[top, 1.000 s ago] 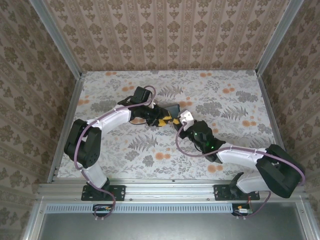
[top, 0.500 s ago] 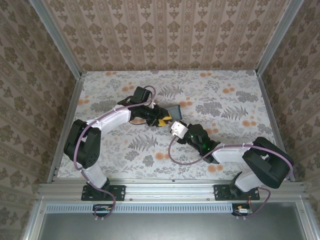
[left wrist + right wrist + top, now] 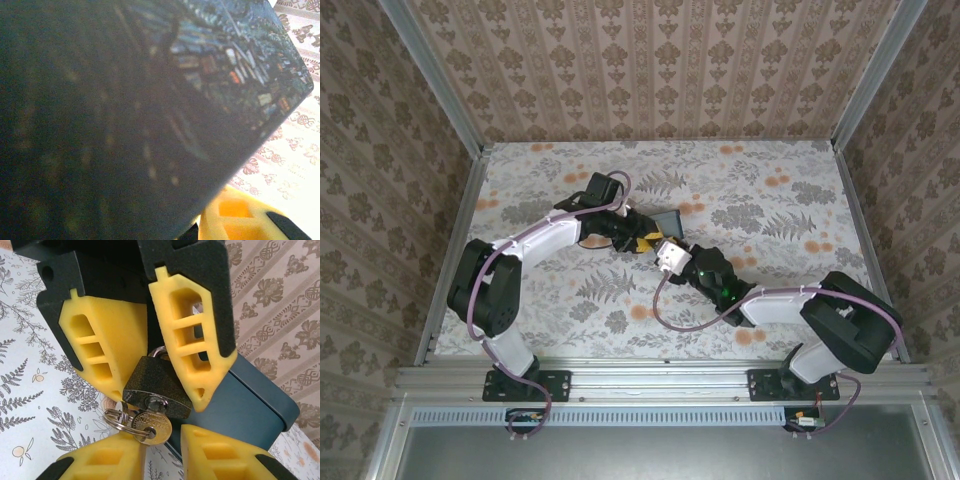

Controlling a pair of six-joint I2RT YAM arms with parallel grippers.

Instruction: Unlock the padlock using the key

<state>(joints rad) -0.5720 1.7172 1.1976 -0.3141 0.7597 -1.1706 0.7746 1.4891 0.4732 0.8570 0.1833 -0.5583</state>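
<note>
Since a second ago the right arm [image 3: 775, 300] has been swung leftward, and its wrist has been brought in close to the left tool [image 3: 642, 240] and the box [image 3: 667, 218] at the middle of the surface [image 3: 780, 190]. The left arm [image 3: 540, 235] has been kept where it was.

From the right wrist, the padlock [image 3: 156, 386] is seen held by the left tool, whose two yellow fingers [image 3: 100, 347] are closed to a narrow gap. The shackle [image 3: 159, 351] rises into that gap, and the dark body is held between the fingertips with its keyhole end turned towards the camera. The box lies just behind the padlock, to the right.

The key [image 3: 151, 429] is seen at the keyhole with its round head pointing down; its blade is hidden. A small ring [image 3: 116, 419] hangs beside the head, on the left.

The right tool [image 3: 162, 442] is set narrow, its yellow fingers at the bottom of the wrist view. The key head lies at the gap between them and overlaps one fingertip. Whether it is pinched cannot be told.

From the left wrist, the dark side of the box is seen pressed close and blurred, with one yellow finger at the lower edge.
</note>
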